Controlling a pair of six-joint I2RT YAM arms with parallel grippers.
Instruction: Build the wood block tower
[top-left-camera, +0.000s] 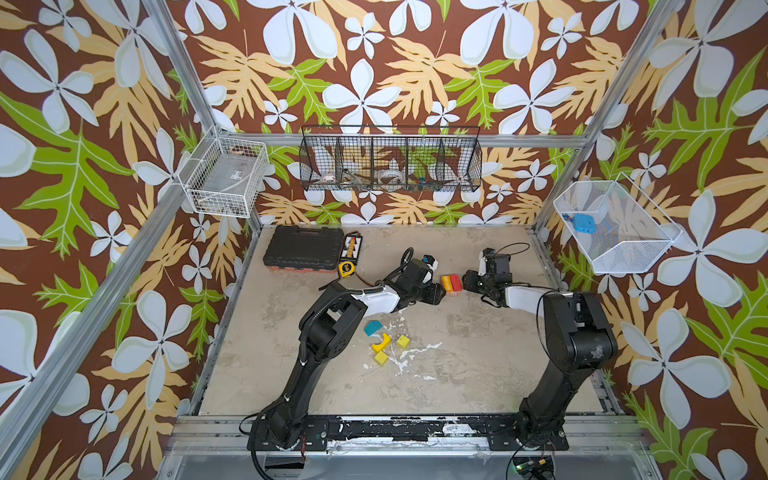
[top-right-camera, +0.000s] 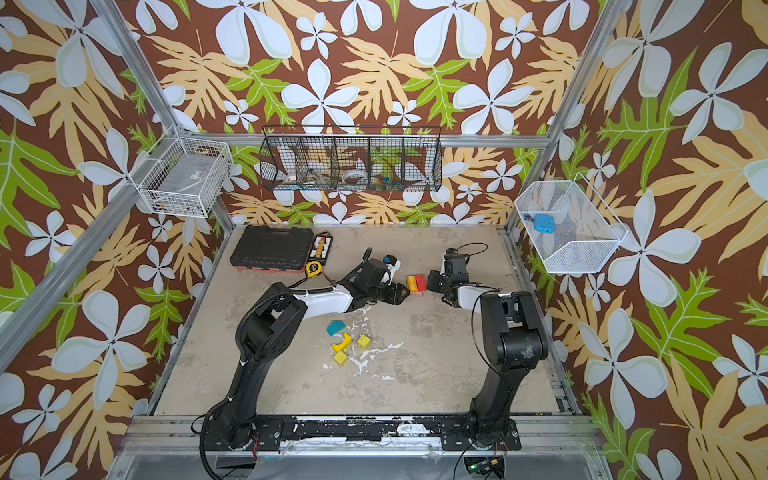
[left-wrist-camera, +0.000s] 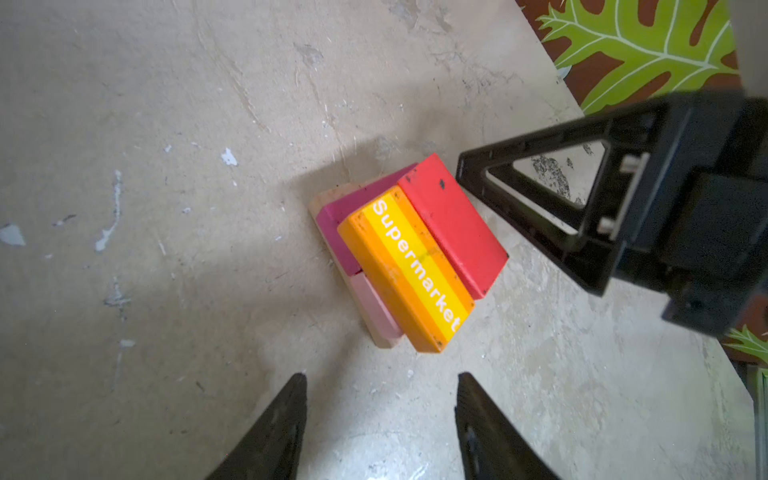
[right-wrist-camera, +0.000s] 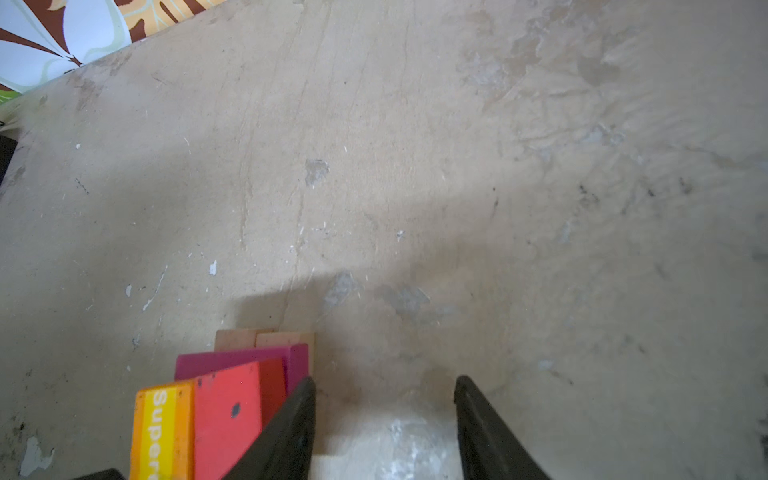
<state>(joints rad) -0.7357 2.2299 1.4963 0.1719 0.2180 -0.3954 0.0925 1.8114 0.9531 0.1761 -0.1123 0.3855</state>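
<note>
Between the left gripper and right gripper, both spread and empty, sits the tower.

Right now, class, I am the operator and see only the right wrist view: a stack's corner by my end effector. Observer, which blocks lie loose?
Observer: In a top view, a teal block, a yellow arch and two yellow cubes lie loose, well apart from the stack.
Operator: Where is the left end effector?
Observer: The left end effector is open and empty, across the stack from the right end effector.
Operator: What does the orange block say?
Observer: The orange block reads "Supermarket" in full.
</note>
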